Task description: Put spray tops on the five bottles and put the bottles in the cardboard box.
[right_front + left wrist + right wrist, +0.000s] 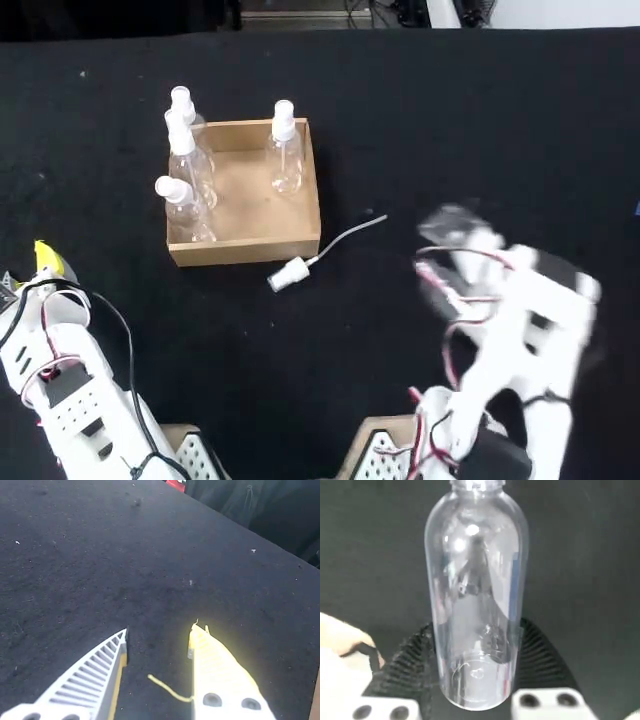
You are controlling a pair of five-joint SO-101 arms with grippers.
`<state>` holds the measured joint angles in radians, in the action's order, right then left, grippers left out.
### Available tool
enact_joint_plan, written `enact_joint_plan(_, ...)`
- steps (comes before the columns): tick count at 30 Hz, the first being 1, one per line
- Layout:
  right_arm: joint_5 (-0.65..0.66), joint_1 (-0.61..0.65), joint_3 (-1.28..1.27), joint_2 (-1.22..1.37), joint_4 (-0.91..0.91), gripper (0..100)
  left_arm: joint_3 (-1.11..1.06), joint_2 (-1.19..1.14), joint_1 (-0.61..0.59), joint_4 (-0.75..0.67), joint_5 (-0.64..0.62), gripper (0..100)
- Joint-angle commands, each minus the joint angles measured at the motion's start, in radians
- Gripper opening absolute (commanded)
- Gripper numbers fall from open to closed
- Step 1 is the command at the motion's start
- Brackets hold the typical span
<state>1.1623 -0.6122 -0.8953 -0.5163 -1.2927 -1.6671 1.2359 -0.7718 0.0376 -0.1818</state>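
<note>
Clear capless bottle (pixel 475 580), clamped in the right tool (pixel 476 652), needs holding upright so the empty, gaping left tool (pixel 157 637) can seat the spray top (pixel 291 274).

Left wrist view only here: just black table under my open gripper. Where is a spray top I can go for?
Observer: One loose spray top lies on the table, just outside the cardboard box wall that faces the arms, near the corner on the right arm's side.
Operator: Which bottle takes it?
Observer: The bottle that the right gripper is shut on; its neck is bare.
</note>
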Motion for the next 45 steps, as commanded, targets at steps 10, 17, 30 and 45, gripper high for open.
enact_joint_plan(10, -0.117, -0.239, -0.045, 0.008, 0.107, 32.2, 0.028, 0.008, -0.002, 0.005, -0.003, 18)
enact_joint_plan(17, -0.173, -0.235, 0.104, 0.008, 0.037, 27.5, 0.027, 0.008, -0.002, 0.005, -0.003, 18)
enact_joint_plan(30, -0.278, 0.009, 0.427, 0.36, -0.195, 31.9, 0.027, 0.009, -0.002, 0.005, -0.003, 18)
enact_joint_plan(45, -0.259, -0.049, 0.188, 0.443, 0.267, 15.5, 0.027, 0.011, -0.002, 0.005, -0.003, 18)
